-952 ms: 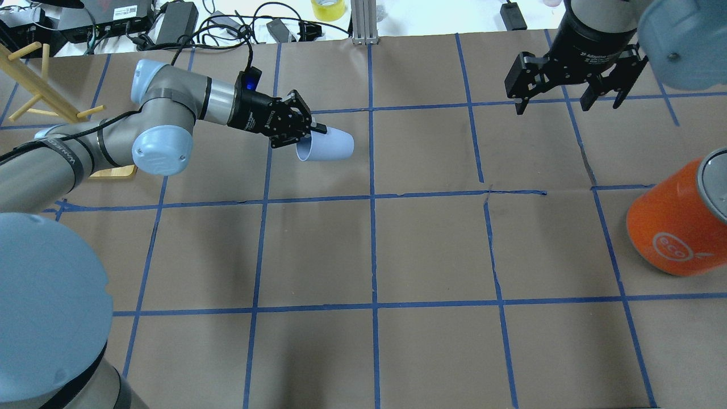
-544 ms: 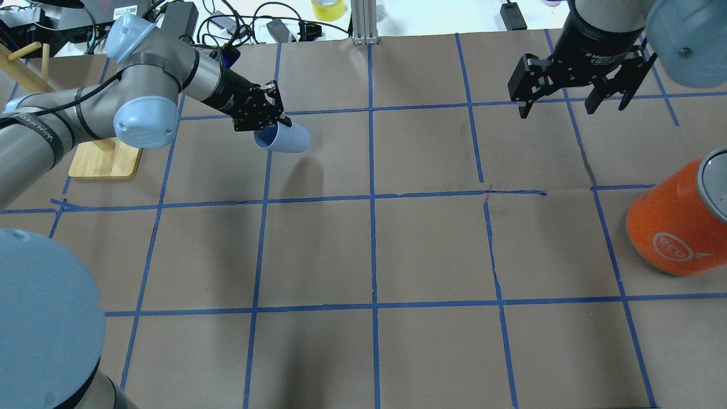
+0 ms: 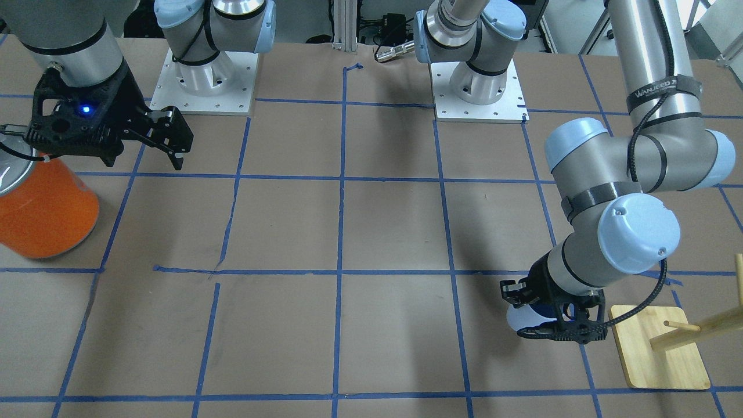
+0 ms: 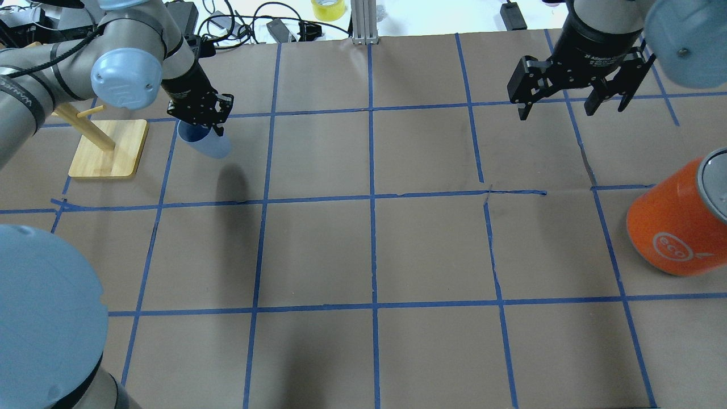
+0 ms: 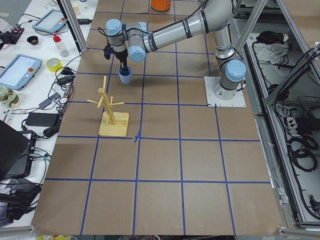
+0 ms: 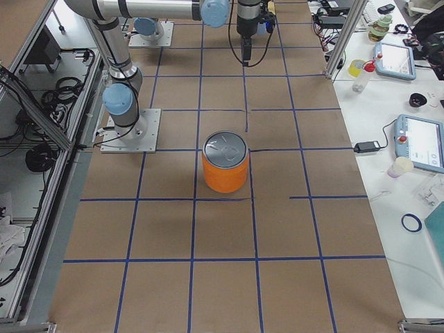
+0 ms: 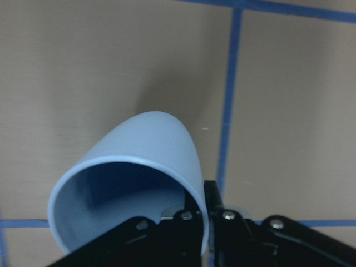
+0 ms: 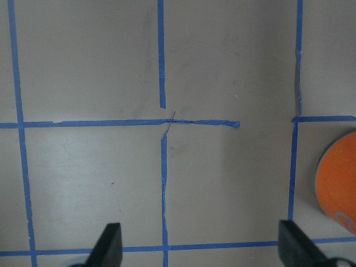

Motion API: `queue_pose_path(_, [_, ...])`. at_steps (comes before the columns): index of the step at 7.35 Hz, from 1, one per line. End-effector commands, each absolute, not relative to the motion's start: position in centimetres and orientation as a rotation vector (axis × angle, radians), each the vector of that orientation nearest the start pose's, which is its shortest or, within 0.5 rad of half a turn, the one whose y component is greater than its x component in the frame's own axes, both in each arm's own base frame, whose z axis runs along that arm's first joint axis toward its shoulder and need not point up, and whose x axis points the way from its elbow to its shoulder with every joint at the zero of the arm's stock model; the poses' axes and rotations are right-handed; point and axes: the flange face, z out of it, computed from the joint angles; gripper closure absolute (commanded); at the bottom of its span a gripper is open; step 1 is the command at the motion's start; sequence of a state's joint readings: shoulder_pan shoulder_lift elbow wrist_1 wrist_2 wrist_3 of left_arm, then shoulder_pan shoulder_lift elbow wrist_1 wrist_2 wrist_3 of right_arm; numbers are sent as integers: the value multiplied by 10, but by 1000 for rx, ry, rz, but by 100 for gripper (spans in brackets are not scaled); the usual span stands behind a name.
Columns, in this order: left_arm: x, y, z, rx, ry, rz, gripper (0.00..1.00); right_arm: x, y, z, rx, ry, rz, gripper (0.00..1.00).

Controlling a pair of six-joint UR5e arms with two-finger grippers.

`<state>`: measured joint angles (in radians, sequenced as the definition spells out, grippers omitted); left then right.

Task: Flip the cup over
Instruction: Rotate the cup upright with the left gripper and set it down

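The pale blue cup [image 4: 205, 143] hangs tilted above the table at the far left, mouth toward the arm. My left gripper [image 4: 200, 120] is shut on the cup's rim; the left wrist view shows one finger inside the cup [image 7: 139, 178] and one outside the wall. The cup also shows in the front view [image 3: 525, 316], partly hidden by the left gripper [image 3: 551, 316], and in the left side view [image 5: 124, 76]. My right gripper [image 4: 571, 102] is open and empty, high over the far right; its fingertips [image 8: 111, 245] show wide apart.
A large orange can [image 4: 676, 224] with a silver top stands at the right edge. A wooden peg rack on a square base [image 4: 108, 147] stands just left of the cup. Cables and power bricks [image 4: 238, 25] lie beyond the far edge.
My left arm has swung left and back with the cup, from near the table's centre line to beside the wooden rack. The cup has turned with the gripper. The right gripper barely moved.
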<state>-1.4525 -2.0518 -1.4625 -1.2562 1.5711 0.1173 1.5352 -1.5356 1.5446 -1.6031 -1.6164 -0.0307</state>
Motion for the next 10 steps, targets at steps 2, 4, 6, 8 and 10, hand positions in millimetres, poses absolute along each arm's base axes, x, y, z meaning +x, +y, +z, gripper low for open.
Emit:
queue_pose_path(2, [-49, -681, 257, 95, 3105, 102, 100, 111, -513, 485, 8, 3190, -29, 0])
queue_pose_path(4, [-50, -678, 249, 81, 3115, 123, 42, 111, -513, 484, 6, 3190, -27, 0])
queue_pose_path(6, [-50, -677, 252, 69, 3115, 116, 16, 111, -513, 483, 8, 3190, -25, 0])
queue_pose_path(8, [-55, -669, 287, 56, 3112, 59, 11, 111, -513, 481, 0, 3189, -17, 0])
queue_pose_path(10, [-114, -643, 334, 152, 3087, 36, 6, 111, -513, 480, 0, 3189, -15, 0])
